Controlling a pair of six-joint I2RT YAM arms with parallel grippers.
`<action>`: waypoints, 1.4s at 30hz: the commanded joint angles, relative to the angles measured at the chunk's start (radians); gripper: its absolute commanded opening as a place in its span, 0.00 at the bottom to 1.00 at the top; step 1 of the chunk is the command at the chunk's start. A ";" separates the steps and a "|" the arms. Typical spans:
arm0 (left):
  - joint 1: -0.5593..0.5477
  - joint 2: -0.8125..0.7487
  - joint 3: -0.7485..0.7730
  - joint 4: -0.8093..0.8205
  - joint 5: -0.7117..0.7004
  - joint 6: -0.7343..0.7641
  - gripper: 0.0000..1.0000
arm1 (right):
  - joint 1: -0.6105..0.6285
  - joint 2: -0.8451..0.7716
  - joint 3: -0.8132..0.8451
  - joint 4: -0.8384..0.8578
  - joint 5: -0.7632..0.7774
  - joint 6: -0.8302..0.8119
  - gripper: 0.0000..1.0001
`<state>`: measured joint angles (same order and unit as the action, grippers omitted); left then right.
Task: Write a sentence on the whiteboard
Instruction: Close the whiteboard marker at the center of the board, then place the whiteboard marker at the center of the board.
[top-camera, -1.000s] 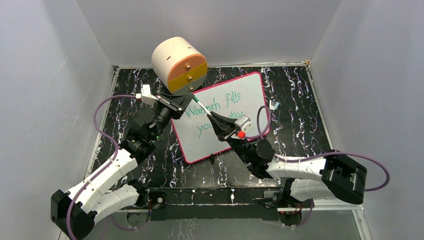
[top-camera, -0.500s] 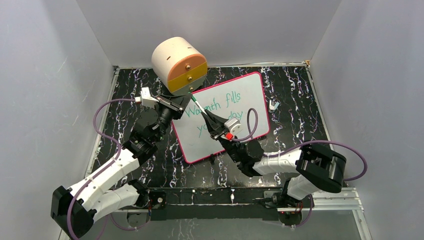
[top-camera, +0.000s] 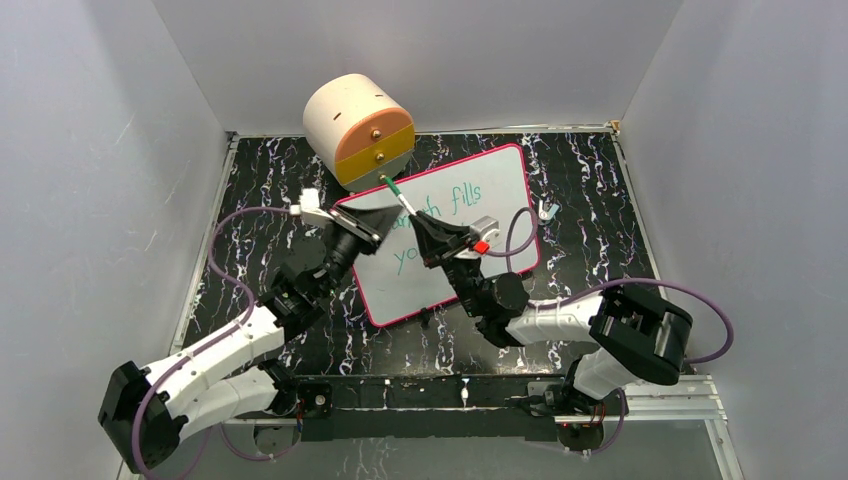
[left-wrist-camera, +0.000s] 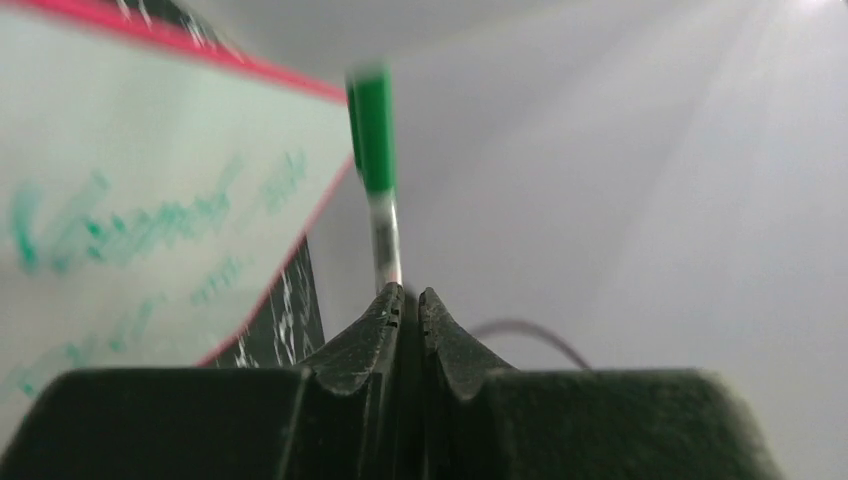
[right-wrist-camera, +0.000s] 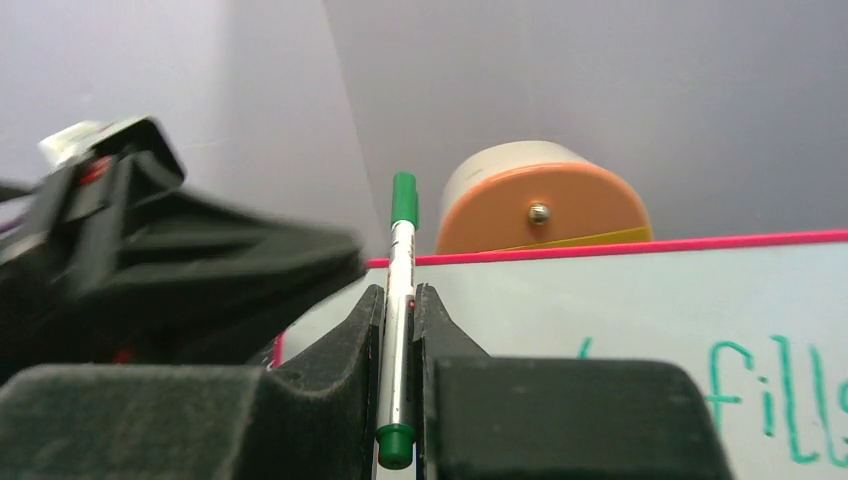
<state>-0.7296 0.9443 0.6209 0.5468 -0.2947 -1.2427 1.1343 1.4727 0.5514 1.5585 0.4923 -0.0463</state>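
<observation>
The whiteboard (top-camera: 505, 170) lies mid-frame on the black marbled counter (top-camera: 600, 220), with the sentence (top-camera: 463, 196) partly hidden. The right gripper (right-wrist-camera: 398, 300) has its jaws pinching a green marker (right-wrist-camera: 401, 250). The left gripper (left-wrist-camera: 408, 298) has its jaws pressed together beside it.

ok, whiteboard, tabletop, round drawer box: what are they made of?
Whiteboard: smooth white laminate, probably; pink plastic-looking rim. Tabletop: black with white veins, likely printed marble-look film. Round drawer box: matte cream shell, orange and yellow fronts, looks like plastic.

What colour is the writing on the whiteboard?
The sentence is green; the right wrist view shows it best.
</observation>
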 joint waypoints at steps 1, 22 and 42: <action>-0.082 -0.034 -0.032 0.084 0.160 -0.001 0.00 | -0.042 -0.029 0.017 0.241 0.085 0.140 0.00; -0.081 -0.163 0.256 -0.690 -0.221 0.631 0.60 | -0.239 -0.559 0.037 -0.885 0.250 0.098 0.00; -0.073 -0.176 0.299 -0.698 -0.680 1.126 0.71 | -0.919 -0.570 -0.057 -1.435 0.176 0.587 0.00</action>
<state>-0.8127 0.8055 0.9920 -0.2321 -0.8467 -0.2146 0.2970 0.8894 0.5560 0.1730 0.7246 0.3557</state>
